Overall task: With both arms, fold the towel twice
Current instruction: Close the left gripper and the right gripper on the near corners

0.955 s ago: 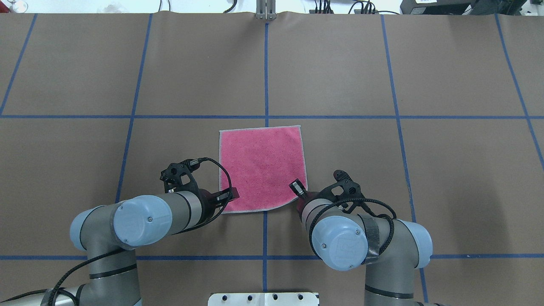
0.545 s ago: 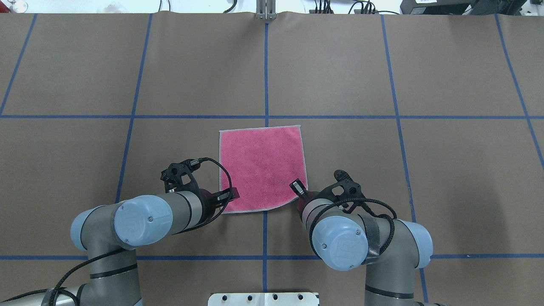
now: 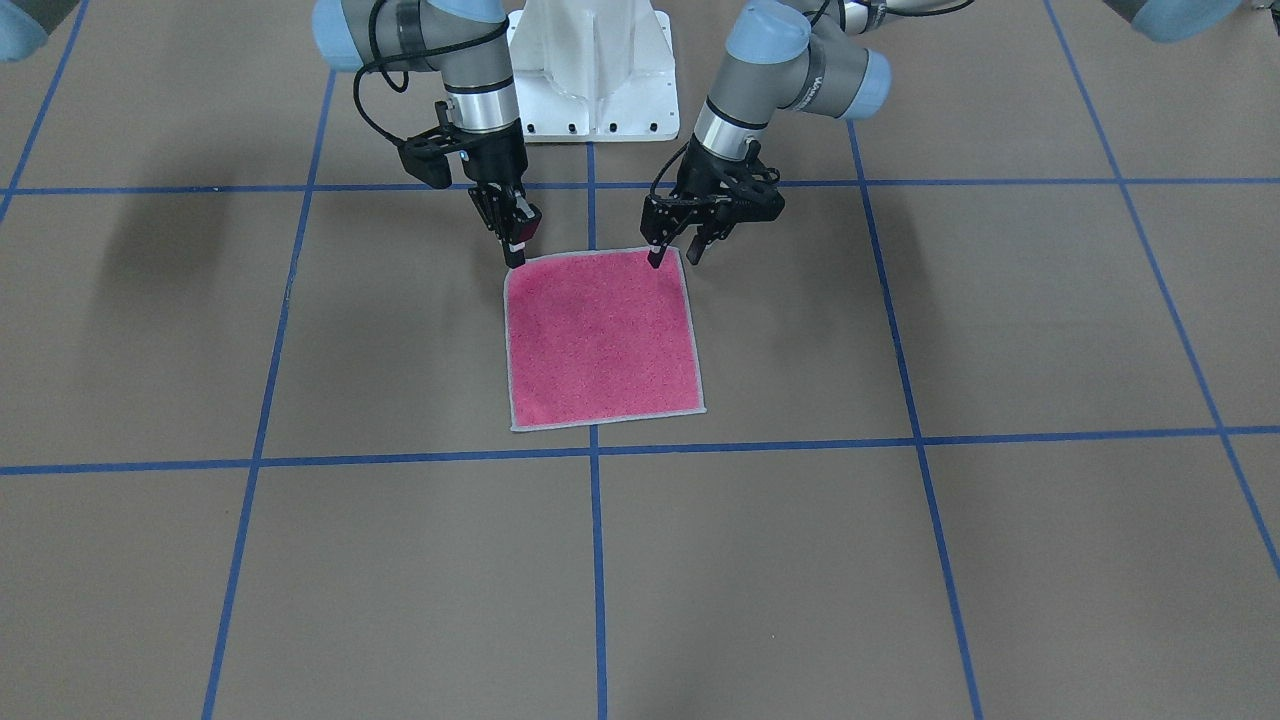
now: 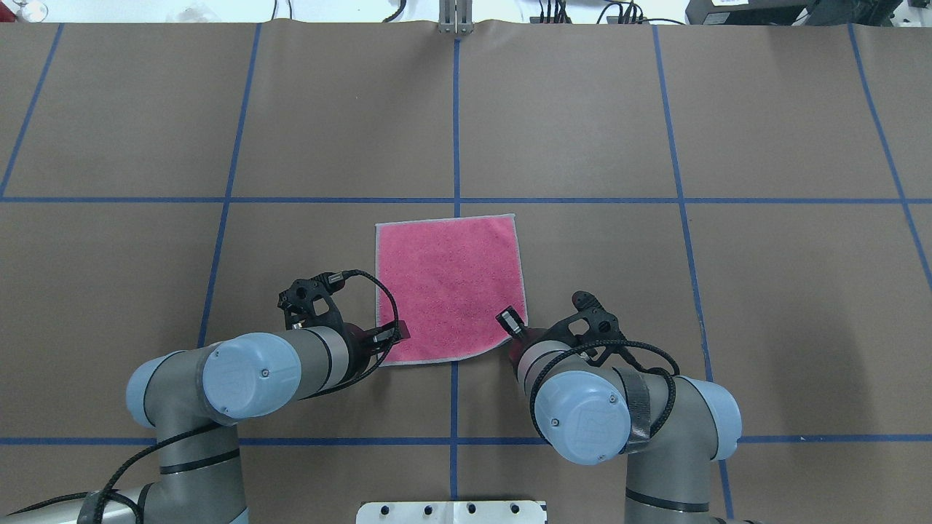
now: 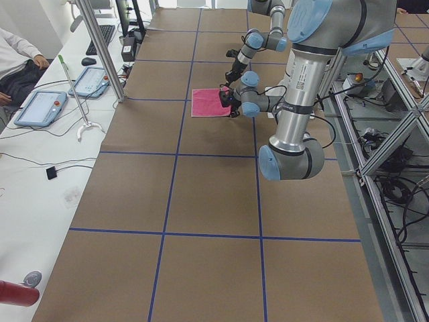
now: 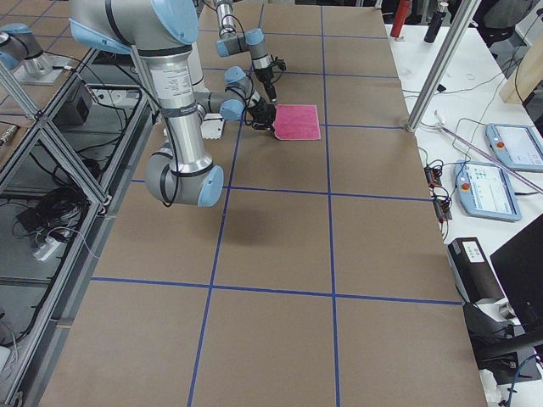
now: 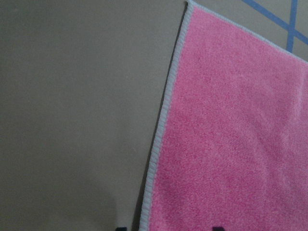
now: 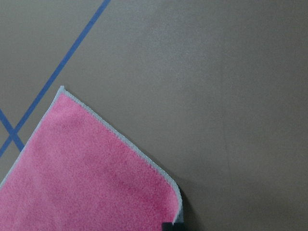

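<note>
- First, nearest the robot, the white pedestal base [image 4: 451, 511] sits at the table's near edge, with the left arm [image 4: 247, 375] and the right arm [image 4: 582, 415] reaching forward on either side of it, wrists angled inward
- Both arms end at the near edge of the towel [image 4: 448, 287], one at each near corner
- At the near left corner the left gripper [image 3: 673, 256] stands wide, one finger over the pink cloth and the other outside the border, so the corner lies between them; its wrist view shows two dark fingertips [image 7: 217, 228] well apart, with the towel's side hem running up between them
- At the near right corner the right gripper [image 3: 514, 254] has its fingers drawn narrow together and appears to hold the cloth; a single dark tip [image 8: 167, 226] shows at that corner, and the hem there curves round rather than meeting in a sharp point
- Otherwise the towel lies flat and pink face up on the brown table [image 4: 728, 109]; it is roughly square and slightly skewed, with a fuzzy terry nap and a light grey stitched border all round
- It lies across the lengthwise blue tape line [image 4: 456, 131] at the table's middle, which passes under it
- Its far edge stops just short of the crosswise blue tape line [image 4: 218, 200], not touching it
- Beyond that the brown surface runs on to the far edge, where a small metal bracket [image 4: 455, 18] and dark cables show
</note>
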{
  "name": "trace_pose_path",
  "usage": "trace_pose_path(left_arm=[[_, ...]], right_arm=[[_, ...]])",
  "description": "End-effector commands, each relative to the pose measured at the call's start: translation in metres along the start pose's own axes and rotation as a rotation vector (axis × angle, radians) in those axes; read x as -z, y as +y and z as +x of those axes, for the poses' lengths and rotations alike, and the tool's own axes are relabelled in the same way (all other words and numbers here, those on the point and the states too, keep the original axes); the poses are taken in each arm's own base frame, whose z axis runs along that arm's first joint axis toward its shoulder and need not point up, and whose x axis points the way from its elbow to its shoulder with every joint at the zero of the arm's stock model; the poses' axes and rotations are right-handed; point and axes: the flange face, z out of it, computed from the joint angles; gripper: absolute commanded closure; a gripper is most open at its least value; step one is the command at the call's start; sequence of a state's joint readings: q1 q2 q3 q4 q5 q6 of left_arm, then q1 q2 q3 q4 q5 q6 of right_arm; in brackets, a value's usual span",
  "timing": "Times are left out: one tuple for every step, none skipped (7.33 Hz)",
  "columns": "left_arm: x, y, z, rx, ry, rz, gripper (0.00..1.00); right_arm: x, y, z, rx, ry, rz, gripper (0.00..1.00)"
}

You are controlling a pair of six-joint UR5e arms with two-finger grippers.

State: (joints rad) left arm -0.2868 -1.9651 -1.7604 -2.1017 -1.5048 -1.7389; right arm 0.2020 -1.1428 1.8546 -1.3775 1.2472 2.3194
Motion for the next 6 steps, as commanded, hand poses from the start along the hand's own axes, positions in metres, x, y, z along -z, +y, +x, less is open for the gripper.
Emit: trace_pose_path(left_arm=[[-0.0048,0.0013,0.0058,-0.008,0.0,0.0,0.35],[-0.0053,0.002,0.0102,-0.011,0.005,-0.001,0.35],[-0.0053,0.002,0.0102,-0.011,0.005,-0.001,0.35],[-0.006,0.002,0.0097,-0.011,0.003,0.0,0.35],[-0.0067,0.002,0.0093,-0.011,0.002,0.0,0.35],[-0.006,0.0009,0.009,-0.017,0.004,0.001,0.35]], right_arm=[[0.0001,0.0005,0.0004,0.001,0.0,-0.001,1.0],[-0.0003,0.0001,0.0011,0.001,0.001,0.0,1.0],[0.0001,0.0005,0.0004,0.001,0.0,-0.001,1.0],[0.0001,0.0004,0.0003,0.001,-0.001,0.0,1.0],[0.0001,0.0004,0.0003,0.001,-0.001,0.0,1.0],[0.0001,0.0004,0.0003,0.001,-0.001,0.0,1.0]])
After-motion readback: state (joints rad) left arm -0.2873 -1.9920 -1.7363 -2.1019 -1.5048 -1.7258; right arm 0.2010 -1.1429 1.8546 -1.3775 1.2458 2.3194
